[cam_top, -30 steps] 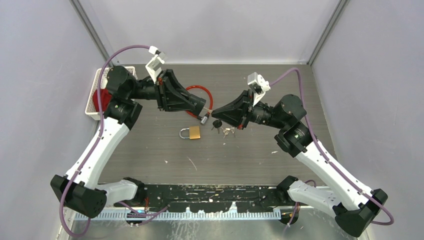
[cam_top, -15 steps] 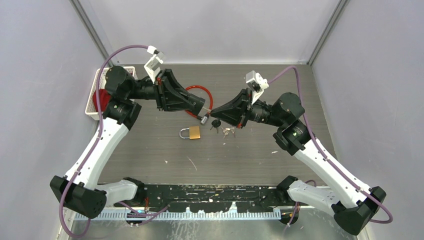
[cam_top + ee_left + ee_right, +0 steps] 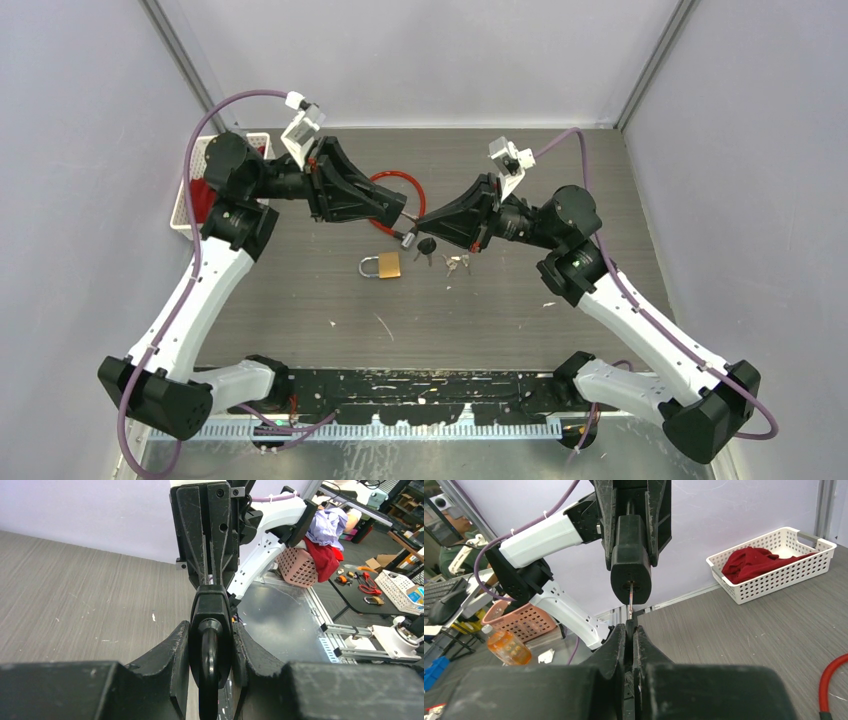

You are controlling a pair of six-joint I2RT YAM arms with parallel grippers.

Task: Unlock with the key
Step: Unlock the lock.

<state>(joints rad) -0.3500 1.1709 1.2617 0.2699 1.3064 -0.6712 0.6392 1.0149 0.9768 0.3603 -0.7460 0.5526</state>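
Key meets lock in mid-air, above the table (image 3: 500,310)!
One white basket (image 3: 183,215) sits far left, out of the action. Two claws go nose to nose: the left claw (image 3: 402,224) is clamped on the black lock body (image 3: 210,645), keyhole turned toward its partner so the key can run straight in, and a separate red cable (image 3: 393,178) lock lies on the table behind. The right claw (image 3: 426,221) pinches one key (image 3: 630,602) of a bunch tight, tip at the keyhole (how deep, can't tell). Third lock: a brass padlock (image 3: 388,266) idle on the table, with one small key bunch (image 3: 452,262) beside it.
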